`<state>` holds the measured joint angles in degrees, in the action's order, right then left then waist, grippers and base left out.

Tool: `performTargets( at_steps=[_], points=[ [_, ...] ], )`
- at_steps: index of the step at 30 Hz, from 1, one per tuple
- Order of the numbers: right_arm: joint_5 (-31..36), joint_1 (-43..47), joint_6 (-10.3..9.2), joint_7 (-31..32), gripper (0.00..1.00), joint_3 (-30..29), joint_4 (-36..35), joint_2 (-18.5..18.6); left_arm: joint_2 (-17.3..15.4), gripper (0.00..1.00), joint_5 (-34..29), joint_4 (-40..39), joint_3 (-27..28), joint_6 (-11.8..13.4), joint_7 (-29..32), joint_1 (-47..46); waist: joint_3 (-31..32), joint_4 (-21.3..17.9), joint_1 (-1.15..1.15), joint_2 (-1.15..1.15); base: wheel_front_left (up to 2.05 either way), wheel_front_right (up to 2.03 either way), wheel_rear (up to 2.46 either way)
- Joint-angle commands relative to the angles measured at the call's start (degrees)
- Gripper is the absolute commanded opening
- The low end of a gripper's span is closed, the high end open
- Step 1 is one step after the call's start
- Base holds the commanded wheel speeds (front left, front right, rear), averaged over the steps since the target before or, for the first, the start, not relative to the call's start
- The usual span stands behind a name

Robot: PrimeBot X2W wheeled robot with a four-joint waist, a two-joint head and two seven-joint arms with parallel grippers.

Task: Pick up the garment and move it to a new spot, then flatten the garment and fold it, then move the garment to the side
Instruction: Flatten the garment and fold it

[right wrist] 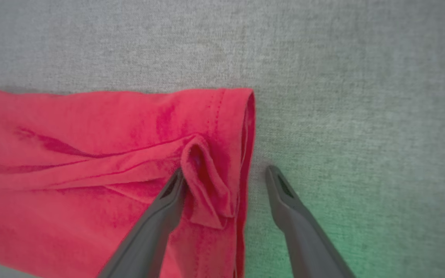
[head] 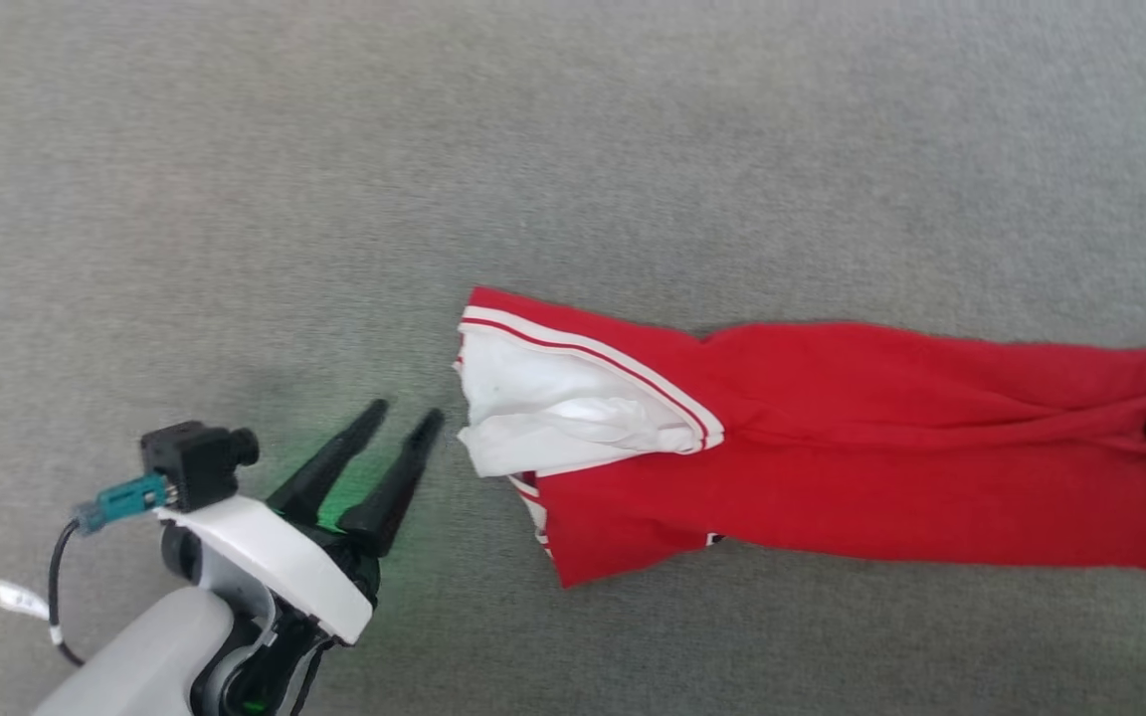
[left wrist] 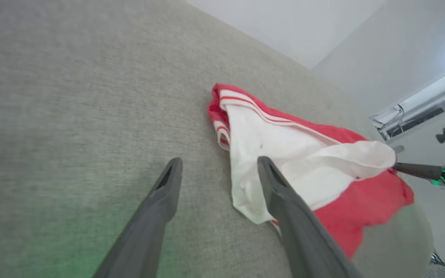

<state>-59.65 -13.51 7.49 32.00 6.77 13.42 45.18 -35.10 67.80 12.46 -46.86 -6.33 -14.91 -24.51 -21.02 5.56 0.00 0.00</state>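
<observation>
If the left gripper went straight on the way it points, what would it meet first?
Likely the white sleeve of the small red jersey shirt, just past the left gripper; depth unclear.

White wrist shell [head: 275, 562]; black camera [head: 197, 459]; teal plug [head: 125, 497]; dark claw [head: 406, 412].

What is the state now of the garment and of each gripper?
Garment: lying on the grey surface, stretched long, creased, held by nothing.
Left gripper: open, empty, beside the garment's white end.
Right gripper: open, astride the garment's red edge, with a raised fold between its fingers.
</observation>
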Motion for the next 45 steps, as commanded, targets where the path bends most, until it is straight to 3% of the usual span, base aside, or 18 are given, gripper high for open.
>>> performTargets(
  at_steps=[1, 5, 11, 15, 22, 23, 24, 25, 29, 45],
  points=[
    [-0.5, 1.5, 0.00, 1.0, 1.00, 0.5, 1.1, -1.4, 1.1, 1.00, -1.3, 0.7, 2.4, -0.2, -0.3, 1.6, 1.2, 1.2, 0.00, 0.00, 0.00, 0.00, 0.00],
    [-0.8, 2.2, 0.01, 2.5, 1.00, 0.6, 3.8, -3.1, 6.6, 1.00, -8.6, 3.5, 12.4, -0.3, -0.3, 6.4, 2.7, 2.3, 0.00, 0.00, 0.00, 0.00, 0.00],
    [0.3, 1.2, 0.01, 4.6, 1.00, 1.3, 6.4, -5.4, 14.4, 1.00, -25.2, 5.1, 26.9, 0.1, -0.3, 12.0, 3.6, 2.7, 0.00, 0.00, 0.00, 0.00, 0.00],
    [0.7, 0.4, 0.03, 5.7, 1.00, 2.0, 7.7, -7.1, 19.1, 1.00, -36.0, 4.0, 34.4, -0.3, -0.3, 14.6, 3.7, 2.6, 0.00, 0.00, 0.00, 0.00, 0.00],
    [1.3, -1.7, 0.16, 6.3, 1.00, 2.7, 9.6, -9.2, 24.4, 1.00, -52.8, -2.2, 43.5, -0.6, -0.3, 17.0, 3.8, 2.3, 0.00, 0.00, 0.00, 0.00, 0.00],
    [1.2, -1.9, 0.16, 6.3, 0.93, 2.7, 9.9, -9.4, 25.3, 1.00, -54.0, -3.8, 44.4, -0.7, -0.3, 17.3, 3.8, 2.3, 0.00, 0.00, 0.00, 0.00, 0.00],
    [1.0, -2.0, 0.16, 6.5, 0.44, 2.6, 10.3, -9.6, 26.3, 1.00, -54.7, -5.2, 45.1, -0.9, -0.3, 17.6, 3.8, 2.3, 0.00, 0.00, 0.00, 0.00, 0.00],
    [0.9, -2.1, 0.16, 6.6, 0.04, 2.6, 10.5, -9.6, 26.5, 1.00, -56.6, -6.5, 45.9, -1.0, -0.3, 18.0, 3.8, 2.2, 0.00, 0.00, 0.00, 0.00, 0.00],
    [0.9, -3.0, 0.12, 6.8, 0.00, 1.8, 10.8, -8.9, 27.6, 1.00, -58.8, -9.5, 46.4, -1.1, -0.3, 18.9, 3.8, 1.9, 0.00, 0.00, 0.00, 0.00, 0.00],
    [1.5, -6.3, -0.13, 4.1, 0.00, -7.8, 13.0, -1.1, 24.8, 1.00, -59.2, -10.6, 43.6, -1.2, -0.3, 18.2, 1.7, -3.8, 0.00, 0.00, 0.00, 0.00, 0.00]
  ],
)
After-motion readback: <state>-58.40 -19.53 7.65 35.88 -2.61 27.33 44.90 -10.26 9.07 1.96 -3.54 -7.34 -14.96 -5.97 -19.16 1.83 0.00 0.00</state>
